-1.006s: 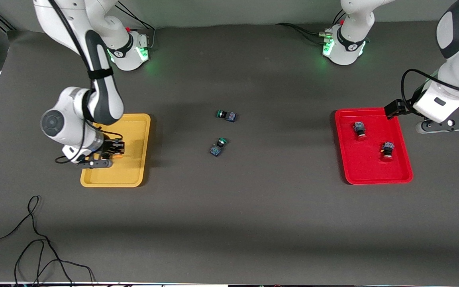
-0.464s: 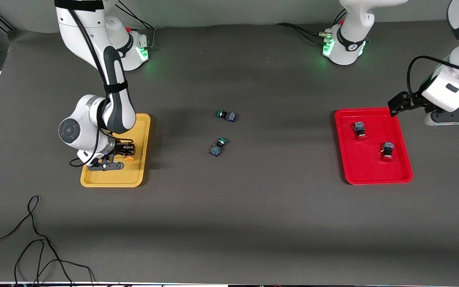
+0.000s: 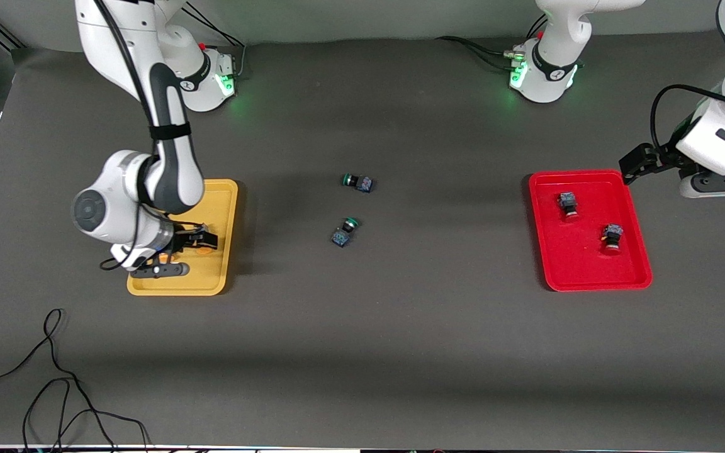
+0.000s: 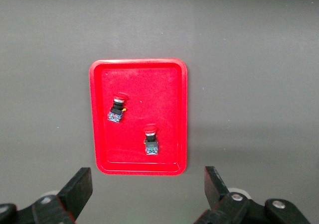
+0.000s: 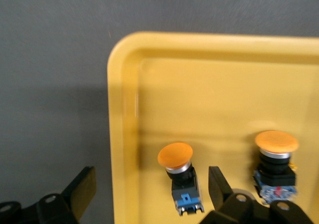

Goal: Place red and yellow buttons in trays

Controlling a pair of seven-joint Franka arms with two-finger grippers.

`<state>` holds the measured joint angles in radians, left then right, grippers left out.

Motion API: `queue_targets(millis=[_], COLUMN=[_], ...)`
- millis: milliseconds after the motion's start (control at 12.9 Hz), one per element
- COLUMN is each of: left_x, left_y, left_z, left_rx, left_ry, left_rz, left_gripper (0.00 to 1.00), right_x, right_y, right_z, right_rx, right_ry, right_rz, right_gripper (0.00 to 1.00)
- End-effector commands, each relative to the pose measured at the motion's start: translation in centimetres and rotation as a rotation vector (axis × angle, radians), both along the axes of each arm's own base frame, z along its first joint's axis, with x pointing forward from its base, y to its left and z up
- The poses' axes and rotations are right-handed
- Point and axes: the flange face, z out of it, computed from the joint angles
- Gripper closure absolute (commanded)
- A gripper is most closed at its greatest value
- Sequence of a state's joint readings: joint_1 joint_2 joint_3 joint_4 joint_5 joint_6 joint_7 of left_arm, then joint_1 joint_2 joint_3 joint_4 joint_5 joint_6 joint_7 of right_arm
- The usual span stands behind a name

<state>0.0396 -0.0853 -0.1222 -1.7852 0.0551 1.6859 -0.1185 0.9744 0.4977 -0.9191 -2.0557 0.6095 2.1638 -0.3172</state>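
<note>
My right hand (image 5: 147,196) hangs low over the yellow tray (image 3: 218,277), fingers spread and gripping nothing. Both yellow buttons (image 5: 180,176) lie in that tray beneath it. My left hand (image 4: 147,191) is up past the red tray (image 3: 579,277) at the left arm's end of the counter (image 3: 400,352), fingers wide apart and empty. Both red buttons (image 3: 567,206) lie in the red tray. Two green buttons (image 3: 345,231) rest mid-counter between the trays.
</note>
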Motion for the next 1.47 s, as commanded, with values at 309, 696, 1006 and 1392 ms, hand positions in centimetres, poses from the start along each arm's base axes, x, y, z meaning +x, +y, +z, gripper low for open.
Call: queue_targets(millis=[309,696,1006,1392], left_x=[0.8,0.7,0.6,0.6], left_y=[-0.2,0.2,0.2,0.4], left_z=[1.2,0.9,0.6,0.5], left_rx=[0.040,0.041,0.043,0.043], left_ry=[-0.001,0.022,0.043,0.049], left_rz=[-0.005,0.007,0.010,0.003], left_gripper=[0.00,0.00,0.00,0.00], right_x=[4.1,3.6,2.5,0.3], right_y=[1.2,0.7,-2.6,-8.2], right_z=[14.8,21.7,24.6,28.4], right_rx=[-0.064,-0.061,-0.060,-0.048], right_ry=[0.088,0.077,0.064,0.011], right_rz=[-0.003,-0.033,-0.037,-0.071], right_gripper=[0.00,0.00,0.00,0.00])
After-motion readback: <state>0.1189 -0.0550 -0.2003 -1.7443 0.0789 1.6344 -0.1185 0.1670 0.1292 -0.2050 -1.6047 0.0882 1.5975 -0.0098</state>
